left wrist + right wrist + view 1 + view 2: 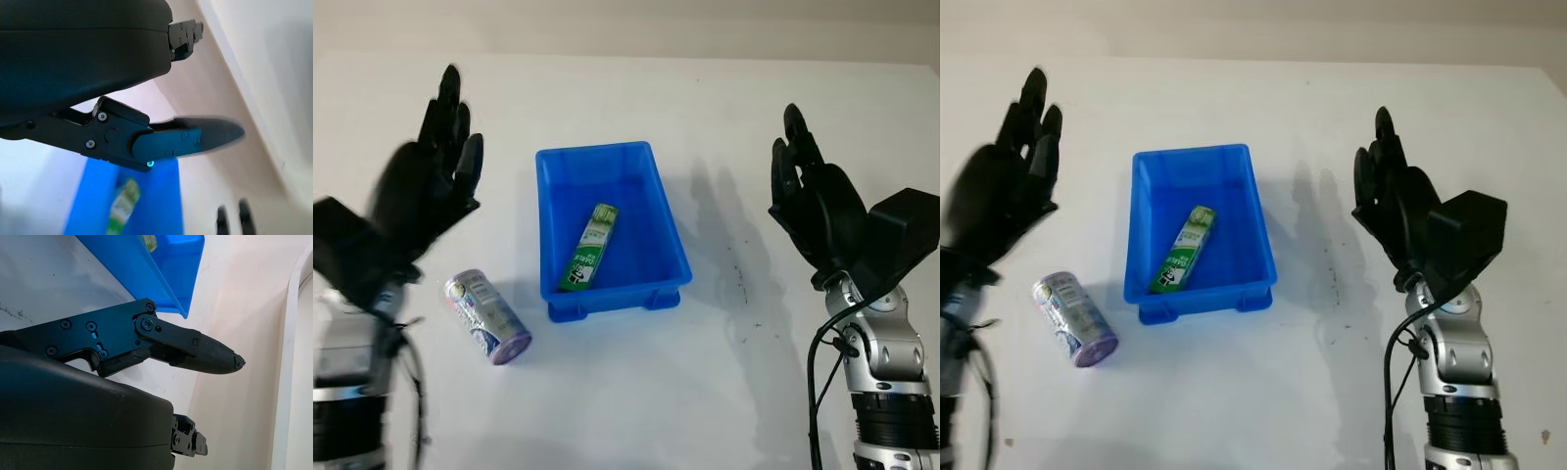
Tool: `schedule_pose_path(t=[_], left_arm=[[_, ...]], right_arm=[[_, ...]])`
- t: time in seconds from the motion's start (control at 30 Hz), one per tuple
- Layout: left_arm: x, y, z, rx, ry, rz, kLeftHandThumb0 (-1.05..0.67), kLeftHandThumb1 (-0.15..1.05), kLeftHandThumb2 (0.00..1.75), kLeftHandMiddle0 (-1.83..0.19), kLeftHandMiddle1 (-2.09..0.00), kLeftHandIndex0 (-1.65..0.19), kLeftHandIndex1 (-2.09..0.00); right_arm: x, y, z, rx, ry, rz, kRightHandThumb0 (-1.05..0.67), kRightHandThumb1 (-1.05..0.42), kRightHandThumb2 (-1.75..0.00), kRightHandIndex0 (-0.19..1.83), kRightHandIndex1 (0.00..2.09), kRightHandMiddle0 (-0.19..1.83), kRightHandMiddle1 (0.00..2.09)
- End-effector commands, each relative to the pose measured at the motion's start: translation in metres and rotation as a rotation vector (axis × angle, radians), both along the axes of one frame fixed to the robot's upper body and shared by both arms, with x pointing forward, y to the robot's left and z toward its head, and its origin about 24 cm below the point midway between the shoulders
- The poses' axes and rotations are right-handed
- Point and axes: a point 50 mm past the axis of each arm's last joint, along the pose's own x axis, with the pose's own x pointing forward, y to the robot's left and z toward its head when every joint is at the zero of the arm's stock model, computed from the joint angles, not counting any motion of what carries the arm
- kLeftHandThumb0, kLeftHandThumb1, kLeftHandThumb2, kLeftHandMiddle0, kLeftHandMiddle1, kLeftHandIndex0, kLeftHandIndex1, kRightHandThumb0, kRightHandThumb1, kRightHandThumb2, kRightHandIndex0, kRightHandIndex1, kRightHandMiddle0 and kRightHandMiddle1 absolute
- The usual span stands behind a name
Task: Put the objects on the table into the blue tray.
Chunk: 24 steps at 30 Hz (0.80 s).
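A blue tray (552,168) stands at the middle of the white table, and a green-and-white packet (590,245) lies inside it. Left of the tray a purple-and-white can (486,318) lies on its side on the table. My left hand (431,181) is raised and open above the table, up and left of the can, holding nothing. My right hand (808,196) is open too, held up well right of the tray. The left wrist view looks down on the tray (95,188) with the packet (122,208). One corner of the tray (146,274) appears in the right wrist view.
Small dark marks (740,279) dot the table between the tray and my right hand. The table's far edge (626,57) meets a pale wall. A black cable (815,382) hangs beside my right forearm.
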Motion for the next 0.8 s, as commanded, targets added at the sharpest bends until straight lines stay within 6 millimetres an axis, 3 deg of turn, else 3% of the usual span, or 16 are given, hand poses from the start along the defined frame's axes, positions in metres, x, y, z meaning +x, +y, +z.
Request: schedule_pose_path(t=[0.0, 0.27, 0.57, 0.77], left_arm=[[-0.009, 0.006, 0.02, 0.09, -0.004, -0.044, -0.76, 0.92, 0.09, 0.09, -0.06, 0.08, -0.07], [-0.032, 0.002, 0.045, 0.487, 0.022, -0.051, -0.72, 0.73, 0.03, -0.06, -0.08, -0.03, -0.09], [-0.044, -0.013, 0.058, 0.931, 0.029, -0.045, -0.68, 0.76, 0.06, -0.1, -0.07, -0.09, -0.08], [-0.045, -0.017, 0.042, 1.197, 0.054, -0.08, -0.59, 0.76, 0.06, -0.12, -0.06, -0.13, -0.08]], right_arm=[[-0.002, 0.0, 0.002, 0.001, -0.01, -0.003, -0.75, -1.05, -0.74, -0.19, 0.0, -0.19, 0.0], [-0.001, 0.001, 0.0, 0.011, -0.01, 0.015, -0.75, -1.05, -0.75, -0.19, 0.0, -0.19, 0.0], [-0.001, -0.002, 0.003, 0.014, -0.012, 0.004, -0.78, -1.05, -0.71, -0.19, 0.0, -0.19, 0.0], [0.001, -0.001, 0.003, 0.018, -0.012, 0.008, -0.76, -1.05, -0.73, -0.19, 0.0, -0.19, 0.0]])
